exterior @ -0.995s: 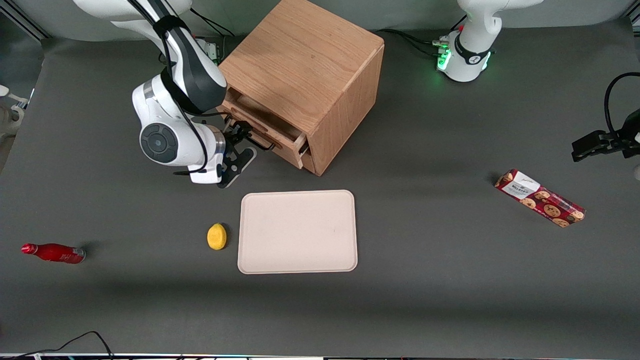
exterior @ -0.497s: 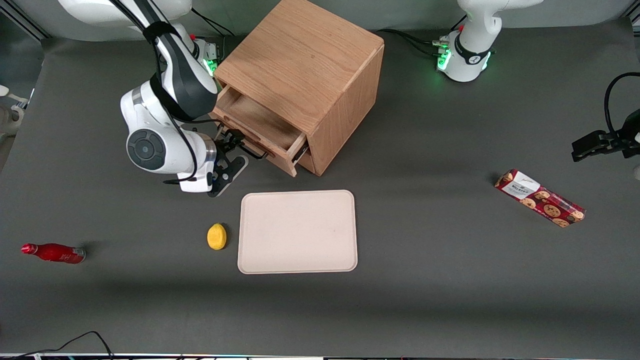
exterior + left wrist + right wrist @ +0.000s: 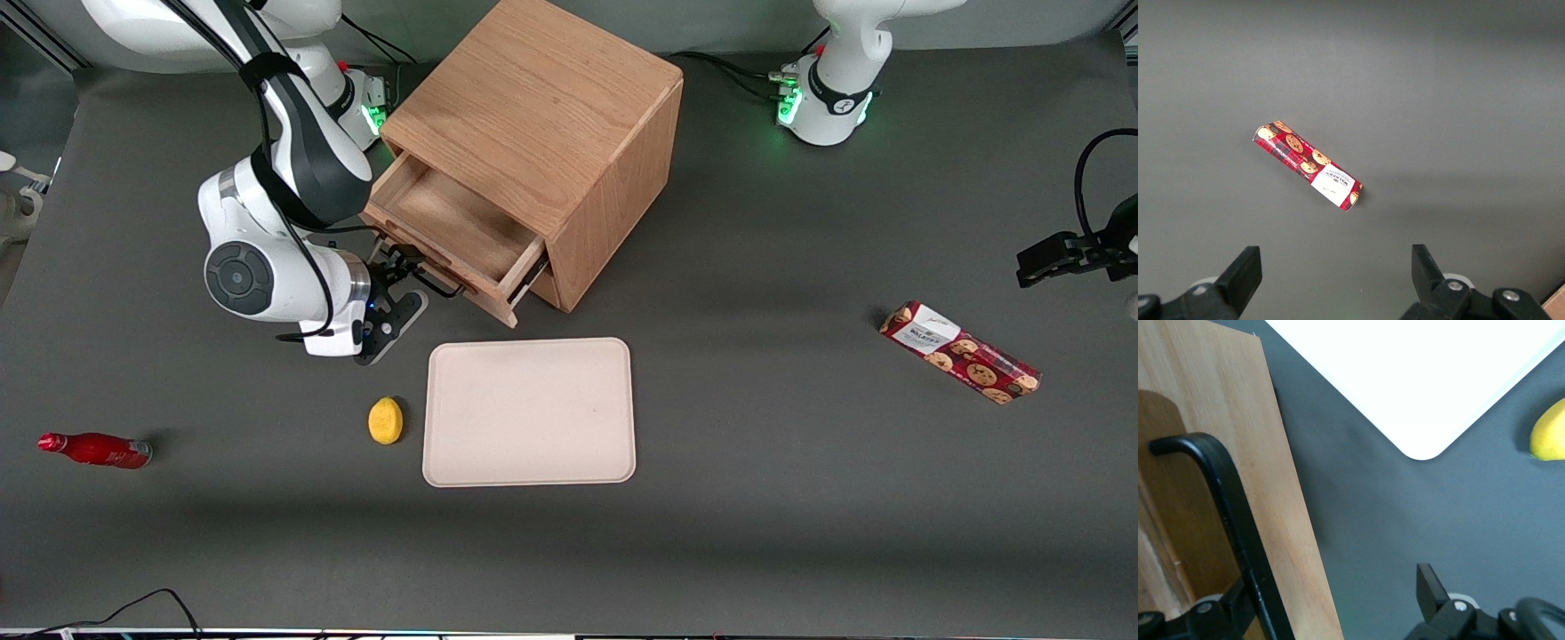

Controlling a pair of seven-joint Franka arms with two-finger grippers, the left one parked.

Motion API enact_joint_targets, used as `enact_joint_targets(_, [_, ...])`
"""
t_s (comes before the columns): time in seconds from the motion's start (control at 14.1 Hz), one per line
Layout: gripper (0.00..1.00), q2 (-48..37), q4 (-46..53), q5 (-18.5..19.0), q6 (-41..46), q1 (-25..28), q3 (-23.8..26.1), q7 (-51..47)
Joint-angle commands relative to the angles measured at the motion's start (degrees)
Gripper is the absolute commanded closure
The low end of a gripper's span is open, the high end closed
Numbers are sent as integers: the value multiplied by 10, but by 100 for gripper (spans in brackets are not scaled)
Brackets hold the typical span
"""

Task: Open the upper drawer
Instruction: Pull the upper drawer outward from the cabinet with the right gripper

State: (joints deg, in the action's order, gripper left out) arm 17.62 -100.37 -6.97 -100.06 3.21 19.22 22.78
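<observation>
At the front of the oak cabinet [image 3: 542, 124], which stands near the tabletop [image 3: 756, 498] edge farthest from the front camera and a little toward the working arm's end, the upper drawer [image 3: 449, 236] is now pulled out much more than one second ago. Then only a narrow strip of its inside was visible; now the wide shallow tray is mostly exposed and looks empty. Its front panel has come closer to the beige tray [image 3: 530, 412] that lies nearer to the camera. The hand [image 3: 402, 277] is at the thin black handle [image 3: 436, 286], and it has retreated together with the drawer, away from the cabinet and toward the working arm's end. In the right wrist view the handle [image 3: 1231, 520] passes between the fingers [image 3: 1431, 590], which stand fairly wide around it, so the pull seems to work by hooking the wire, not by squeezing it. I judge that the task is almost complete, perhaps already complete; what remains is only a little more travel, then to let go and move away. The yellow lemon [image 3: 385, 420], the red bottle [image 3: 93, 450] and the cookie pack [image 3: 960, 352] lie just where they were.
</observation>
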Motion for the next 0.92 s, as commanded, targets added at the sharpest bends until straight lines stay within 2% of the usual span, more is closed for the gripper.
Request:
enact_joint_targets(0.0, [0, 22, 29, 14, -1, -15, 7, 29])
enact_joint_targets(0.85, [0, 35, 61, 27, 0, -41, 0, 76])
